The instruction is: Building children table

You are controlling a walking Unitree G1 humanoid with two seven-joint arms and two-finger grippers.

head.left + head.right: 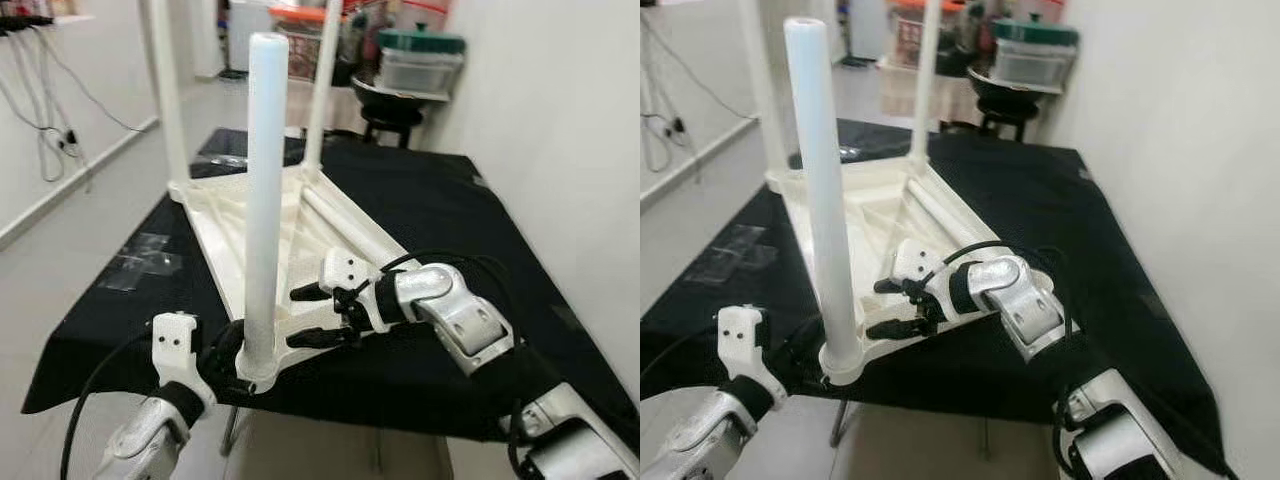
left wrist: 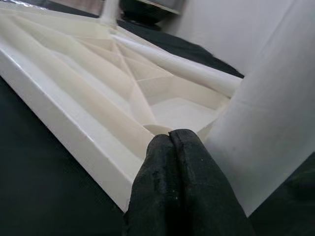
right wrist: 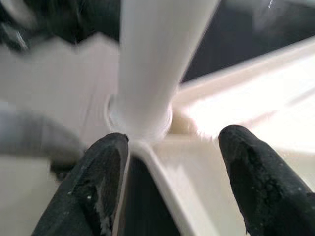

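Left eye view: the white tabletop (image 1: 240,225) lies upside down on the black cloth (image 1: 450,220), underside up, presumably so legs can be fitted into the corner sockets. Three legs stand upright; the near leg (image 1: 265,190) rises from the corner closest to the robot. A loose leg (image 1: 345,228) lies across the ribbed underside. The left gripper (image 1: 225,352) sits low against the near leg's base, likely steadying it. The right gripper (image 1: 318,315) hovers at the tabletop's near edge, fingers spread.

Right eye view: the same arrangement; the near corner socket (image 1: 840,362) overhangs the cloth's front edge, which the other eye shows less plainly.

Left wrist view: the left fingers (image 2: 182,187) are pressed together, holding nothing, tips resting beside the leg at the tabletop's rim. The rib pattern is clearest here.

Right wrist view: the right fingers (image 3: 106,172) stand well apart, aimed at the leg's seated base, touching nothing.
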